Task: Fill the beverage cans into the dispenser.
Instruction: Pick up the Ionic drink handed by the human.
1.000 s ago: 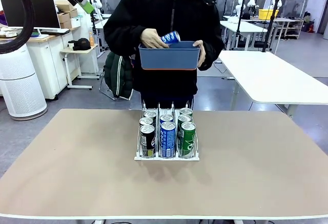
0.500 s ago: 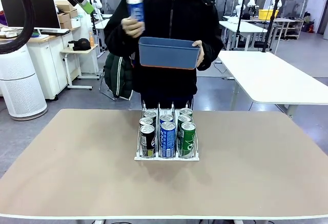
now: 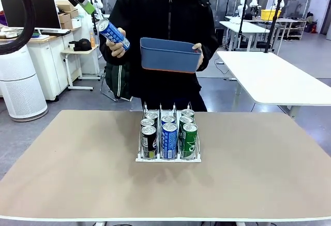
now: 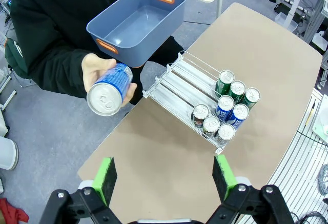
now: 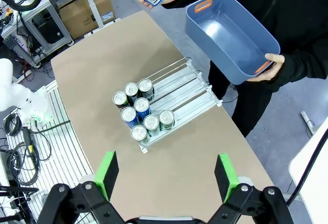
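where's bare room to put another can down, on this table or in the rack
Bare table lies either side of the rack and along the near edge. The rack's lanes are bare at the far end. Crowded: its near end, packed with cans.

Smooth grey floor [image 3: 77,99] stretches behind a tan tabletop [image 3: 77,169] in a busy workshop. On the left, a white cabinet [image 3: 46,65] carries a dark monitor [image 3: 28,11] and cardboard boxes [image 3: 66,16]. A white cylindrical air purifier [image 3: 18,84] stands in front of it, and a small side table [image 3: 70,51] beside it holds a black bag [image 3: 81,44]. On the right is a long white table [image 3: 274,78]. Farther back stand another white table [image 3: 248,28] and a yellow bin [image 3: 270,14]. The indoor light is even and casts only soft shadows.
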Tool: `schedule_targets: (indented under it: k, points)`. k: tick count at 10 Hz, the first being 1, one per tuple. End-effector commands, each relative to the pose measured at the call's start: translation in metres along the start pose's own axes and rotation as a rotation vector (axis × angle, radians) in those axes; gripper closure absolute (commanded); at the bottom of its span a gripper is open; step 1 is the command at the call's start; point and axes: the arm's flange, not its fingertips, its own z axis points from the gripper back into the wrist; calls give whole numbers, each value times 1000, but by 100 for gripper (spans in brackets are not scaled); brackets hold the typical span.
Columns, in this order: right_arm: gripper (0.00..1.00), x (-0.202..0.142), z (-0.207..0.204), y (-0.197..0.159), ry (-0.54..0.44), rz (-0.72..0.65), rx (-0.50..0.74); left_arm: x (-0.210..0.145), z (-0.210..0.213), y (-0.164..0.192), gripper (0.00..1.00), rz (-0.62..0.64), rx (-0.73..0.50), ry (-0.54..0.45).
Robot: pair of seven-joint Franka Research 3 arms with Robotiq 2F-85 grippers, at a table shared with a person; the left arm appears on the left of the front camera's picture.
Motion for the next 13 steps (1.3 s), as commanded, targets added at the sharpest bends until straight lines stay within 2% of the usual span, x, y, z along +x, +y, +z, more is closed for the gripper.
schedule_targets:
  k: [1,10,11,13]
  points:
    - [0,0,1,1,-1,1,-1,-1,1,0,0,2,-2,4]
    - [0,0,1,1,-1,1,-1,0,0,0,0,0,0,0]
    - [0,0,1,1,-1,1,-1,1,-2,1,0,27,-33,9]
    - [0,0,1,1,-1,1,-1,10,-16,17,0,-20,-22,21]
